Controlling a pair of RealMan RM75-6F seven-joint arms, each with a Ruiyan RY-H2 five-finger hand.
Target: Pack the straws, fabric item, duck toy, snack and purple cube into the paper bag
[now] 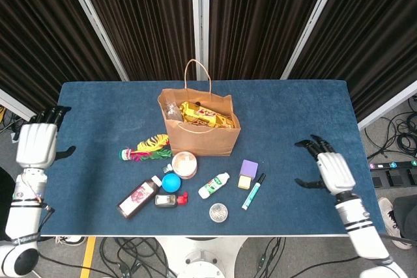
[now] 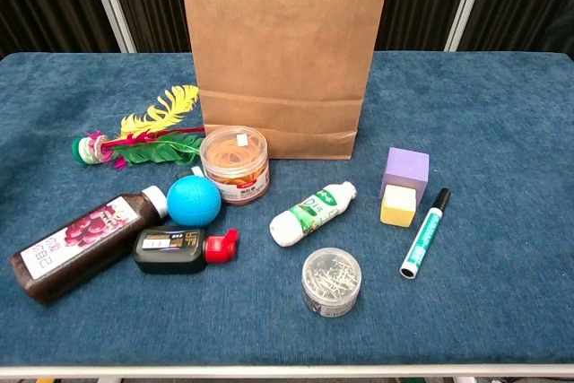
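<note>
— Where is the paper bag (image 1: 199, 131) seen?

— It is stood upright at the middle of the head view, on the blue table (image 1: 293, 115), with its mouth open. A yellow snack packet (image 1: 205, 116) and something clear beside it can be made out inside; what the clear thing is cannot be told.

— And the purple cube (image 2: 405, 170)?

— It is found right of centre in the chest view, on the table, touching a small yellow block (image 2: 398, 204) in front of it. A green marker (image 2: 424, 232) is laid just beside them, to the right.

— How are the hands held?

— The left hand (image 1: 36, 144) is seen at the left edge of the head view, off the table's side, fingers spread, nothing held. The right hand (image 1: 330, 168) is seen at the lower right, over the table, fingers apart and empty, well apart from the cube.

— What else is laid out?

— A feathered shuttlecock (image 2: 143, 139) is seen at the left, a jar of rubber bands (image 2: 235, 163) just before the bag, a blue ball (image 2: 193, 200) touching a dark juice bottle (image 2: 81, 245), a small black bottle with a red cap (image 2: 184, 249), a white bottle (image 2: 312, 213) and a round box of clips (image 2: 331, 281).
</note>
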